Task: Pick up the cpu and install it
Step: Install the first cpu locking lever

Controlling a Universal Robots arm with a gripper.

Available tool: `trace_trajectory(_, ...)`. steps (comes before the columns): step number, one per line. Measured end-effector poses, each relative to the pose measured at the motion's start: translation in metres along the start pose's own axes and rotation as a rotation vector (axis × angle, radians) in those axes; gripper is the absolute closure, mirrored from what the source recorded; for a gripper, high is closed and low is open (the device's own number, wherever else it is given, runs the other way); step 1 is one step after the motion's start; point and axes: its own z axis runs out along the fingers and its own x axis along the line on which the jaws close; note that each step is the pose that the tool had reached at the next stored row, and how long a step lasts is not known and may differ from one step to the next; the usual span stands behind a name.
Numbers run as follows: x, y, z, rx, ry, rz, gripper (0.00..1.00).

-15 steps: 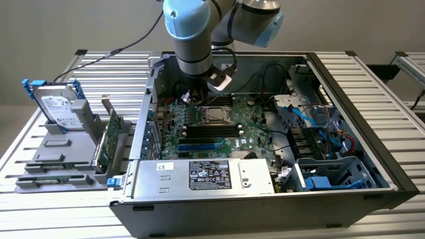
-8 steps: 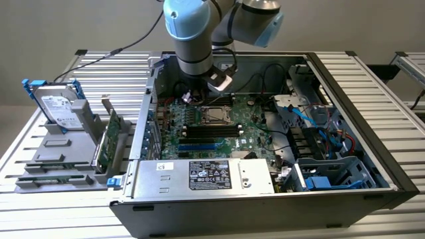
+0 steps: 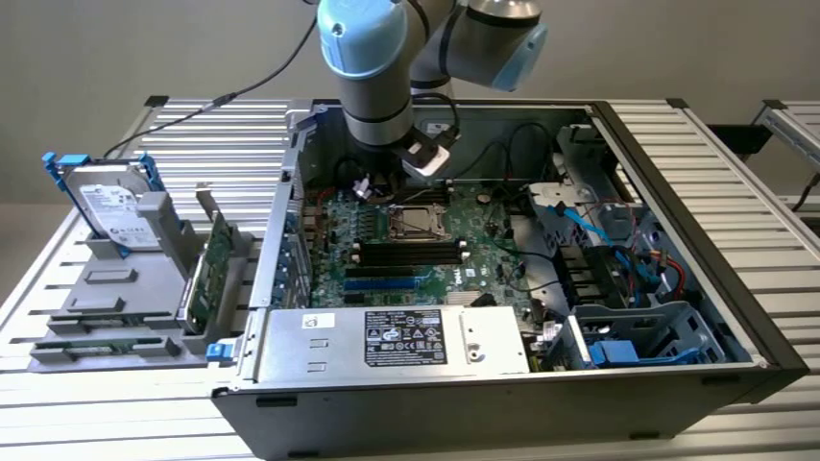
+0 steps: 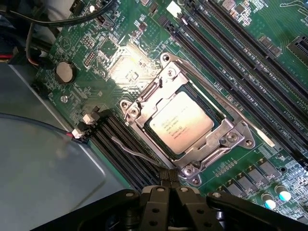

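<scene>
1. cpu (image 4: 181,122): several lines of dark print on its metal top, too small to read.
2. motherboard (image 4: 96,72): white silkscreen lettering around the cpu, not legible.
3. power supply (image 3: 397,341): black label with white print and small marks, at the case edge well apart from the cpu, unreadable.
4. hard drive (image 3: 109,206): white label, outside the case, at the exterior view's left of the cpu, unreadable.
</scene>
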Motion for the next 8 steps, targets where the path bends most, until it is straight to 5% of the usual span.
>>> trace_trajectory(8, 0.0014, 0.0020, 0.0015, -0.0044, 0.0037, 0.004, 0.89)
